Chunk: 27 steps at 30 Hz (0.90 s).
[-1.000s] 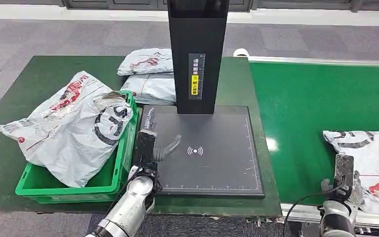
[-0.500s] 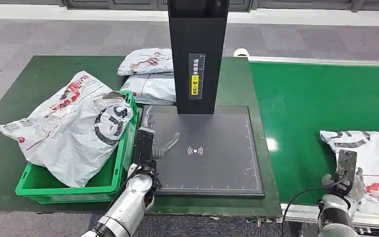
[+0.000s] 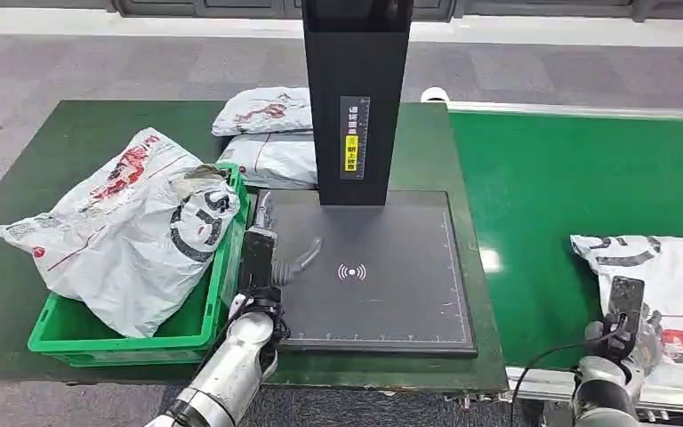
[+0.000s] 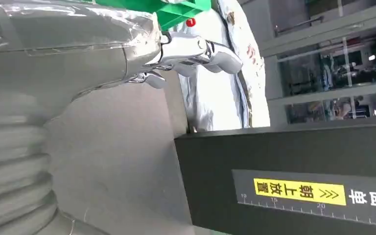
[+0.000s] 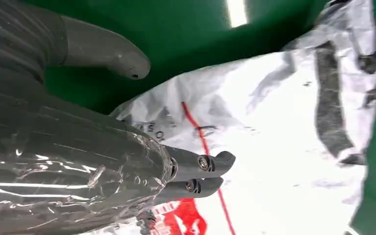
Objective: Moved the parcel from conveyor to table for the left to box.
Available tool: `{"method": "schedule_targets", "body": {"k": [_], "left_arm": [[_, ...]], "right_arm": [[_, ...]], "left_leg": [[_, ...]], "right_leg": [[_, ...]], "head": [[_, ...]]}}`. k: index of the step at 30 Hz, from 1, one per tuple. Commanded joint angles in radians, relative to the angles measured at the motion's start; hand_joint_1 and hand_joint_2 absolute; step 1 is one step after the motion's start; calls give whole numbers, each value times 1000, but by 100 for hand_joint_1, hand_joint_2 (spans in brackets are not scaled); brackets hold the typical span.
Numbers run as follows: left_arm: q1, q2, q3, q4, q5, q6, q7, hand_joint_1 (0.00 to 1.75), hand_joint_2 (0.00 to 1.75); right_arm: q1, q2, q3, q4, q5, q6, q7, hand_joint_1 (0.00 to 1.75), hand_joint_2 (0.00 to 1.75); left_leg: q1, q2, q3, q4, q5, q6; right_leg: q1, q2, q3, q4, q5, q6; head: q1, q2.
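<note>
One parcel [image 3: 654, 294] lies on the conveyor [image 3: 551, 196] — right hand [image 3: 624, 322] just above it.

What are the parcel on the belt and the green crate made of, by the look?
Parcel on the belt: looks like thin plastic film, a white poly mailer with black and red print; it wrinkles and creases softly. Green crate: looks like rigid moulded plastic, with a glossy rim, straight walls and uniform colour.

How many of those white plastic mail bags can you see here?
4: one crumpled white plastic parcel bag in the green crate, two stacked on the table behind it, one on the green conveyor belt. The crate may hide more.
</note>
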<state>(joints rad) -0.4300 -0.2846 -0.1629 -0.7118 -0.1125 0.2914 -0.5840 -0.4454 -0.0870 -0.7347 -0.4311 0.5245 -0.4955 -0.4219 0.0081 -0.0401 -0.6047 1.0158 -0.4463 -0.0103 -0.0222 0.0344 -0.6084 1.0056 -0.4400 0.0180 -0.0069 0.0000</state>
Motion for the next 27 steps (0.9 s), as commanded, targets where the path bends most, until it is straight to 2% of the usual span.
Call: {"method": "schedule_targets", "body": {"k": [1,6,9,10,11,15,23,27], "left_arm": [[-27,9,38,30,5,-6,8,0,175],[-27,8,42,22,6,-13,16,0,175],[-22,6,44,14,6,-20,26,0,175],[-23,5,42,16,8,-32,31,0,175],[-25,3,43,18,9,-33,34,0,175],[-27,7,54,13,31,-57,42,0,175],[-23,9,55,7,33,-63,43,0,175],[-11,12,68,-14,44,-67,47,0,175]], "right_arm": [[-6,2,39,1,-6,-4,8,0,175],[26,-3,41,15,-10,-20,70,0,175],[67,-21,102,50,100,-100,181,0,175],[79,-33,133,81,160,-102,272,61,175],[92,-31,135,77,178,-113,287,175,175],[134,-19,127,60,185,-92,274,175,175],[131,-14,128,51,192,-90,286,175,175],[124,9,130,20,195,-82,258,175,175]], "left_leg": [[0,3,1,0,0,0],[0,3,1,0,-1,0],[1,2,3,-1,-1,0],[1,1,2,-1,-1,0],[1,1,4,-2,-1,0],[1,1,4,-2,-1,0],[1,-2,5,-2,-1,1],[2,0,7,-2,-1,1]], "right_leg": [[1,0,1,0,0,-1],[1,-1,1,-1,0,-1],[2,-3,3,-2,-1,-2],[2,-3,3,-2,-1,-1],[2,-4,5,-3,-1,-2],[2,-5,5,-3,-1,-2],[3,-6,7,-4,-2,0],[3,-6,9,-5,-2,-1]], "head": [[0,0],[0,0],[0,0],[0,0],[0,0],[0,0],[0,0],[0,0]]}}
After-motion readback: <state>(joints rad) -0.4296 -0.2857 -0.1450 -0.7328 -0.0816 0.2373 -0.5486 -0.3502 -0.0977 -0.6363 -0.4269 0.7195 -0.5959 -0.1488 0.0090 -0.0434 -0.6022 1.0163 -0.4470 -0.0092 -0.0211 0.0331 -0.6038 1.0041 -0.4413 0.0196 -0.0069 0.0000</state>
